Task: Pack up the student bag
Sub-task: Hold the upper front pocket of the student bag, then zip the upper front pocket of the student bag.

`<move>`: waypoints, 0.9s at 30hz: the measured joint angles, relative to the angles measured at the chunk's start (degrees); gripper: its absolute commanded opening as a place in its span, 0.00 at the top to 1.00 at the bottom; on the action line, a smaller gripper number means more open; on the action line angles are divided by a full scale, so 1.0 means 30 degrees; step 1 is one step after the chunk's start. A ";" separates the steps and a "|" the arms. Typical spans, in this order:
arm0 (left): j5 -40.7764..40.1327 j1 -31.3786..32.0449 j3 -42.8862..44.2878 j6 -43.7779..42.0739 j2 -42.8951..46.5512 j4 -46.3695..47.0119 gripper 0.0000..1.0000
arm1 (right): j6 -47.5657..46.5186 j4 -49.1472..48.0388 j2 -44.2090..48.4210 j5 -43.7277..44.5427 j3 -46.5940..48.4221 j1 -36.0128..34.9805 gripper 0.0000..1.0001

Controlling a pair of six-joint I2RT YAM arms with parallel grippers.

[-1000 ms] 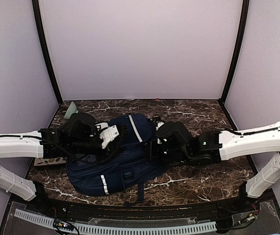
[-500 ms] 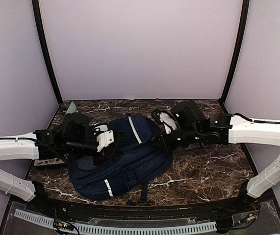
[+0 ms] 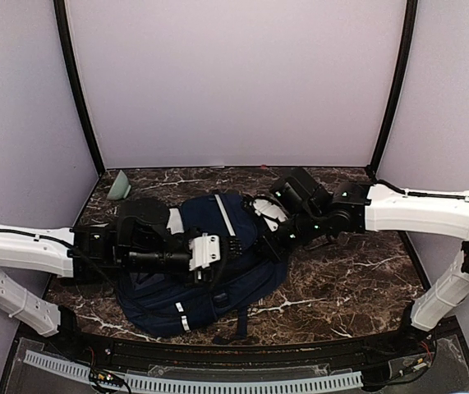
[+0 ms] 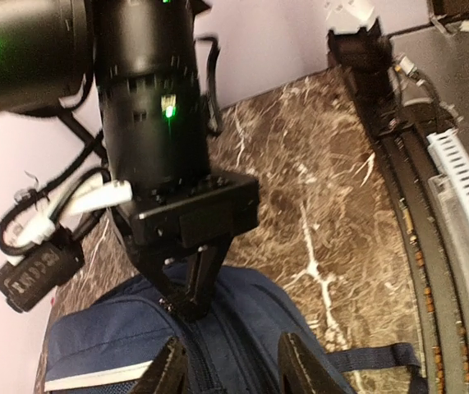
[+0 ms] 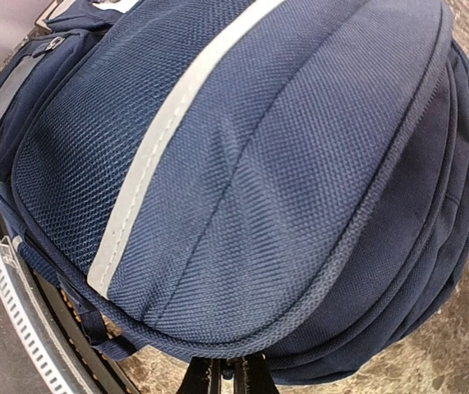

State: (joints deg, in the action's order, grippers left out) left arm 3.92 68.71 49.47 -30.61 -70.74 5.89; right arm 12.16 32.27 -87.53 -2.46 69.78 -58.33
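Navy fabric: the backpack [image 3: 242, 275] lies flat in the middle of the marbled worktop [image 3: 341, 287], between the two arms, with a pale stripe [image 5: 164, 131] running over its upper face. The right pincer [image 4: 189, 304] is closed to a sliver at the bag's right edge, tips meeting on the cloth. Whether they have a zip pull or only a fold, I cannot tell. The left pincer [image 4: 234, 371] hangs just above the bag's middle, fingers part-way apart, nothing between them. Judgement: the step in hand is opening the bag so things can go in. It looks closed, so packing has barely begun. To do it well, the right side should act as a steady anchor, lifting slightly to tension the cloth. The left should descend squarely, close on a pull tab rather than loose fabric, then draw along the opening, not across it. Risks: the soft cloth bunches, or the bag slides on the smooth stone.
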 measured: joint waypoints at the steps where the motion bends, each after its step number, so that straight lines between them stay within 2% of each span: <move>1: -0.0605 -0.0029 0.0262 -0.0168 -0.0816 0.0138 0.60 | 0.0131 0.0036 0.0007 -0.0080 0.0000 0.0022 1.00; 4: -0.2069 -0.0160 0.0510 -0.0561 -0.2703 0.0517 0.58 | 0.0648 0.0262 0.0073 -0.0350 0.0029 0.0146 1.00; 8: -0.4204 -0.0182 0.0750 -0.1326 -0.3738 0.1508 0.58 | 0.1457 0.0699 0.0160 -0.0816 0.0350 0.0284 1.00; 13: -0.6164 -0.0182 0.2302 -0.2091 -0.5654 0.1763 0.73 | 0.2142 0.1435 0.0160 -0.1246 0.0925 0.0328 1.00; 23: -0.7766 0.0117 0.2047 -0.3024 -0.5880 0.2463 0.74 | 0.2681 0.2382 0.0124 -0.2018 0.1341 0.0823 1.00; 27: -0.8167 0.0197 0.2040 -0.3024 -0.5909 0.2499 0.85 | 0.2688 0.2659 0.0058 -0.2259 0.1632 0.0918 1.00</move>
State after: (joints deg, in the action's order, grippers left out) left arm -20.58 69.30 55.59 -39.68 -88.47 13.39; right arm 20.23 40.25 -87.35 -9.23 74.67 -55.57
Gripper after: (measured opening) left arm 0.236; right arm 0.025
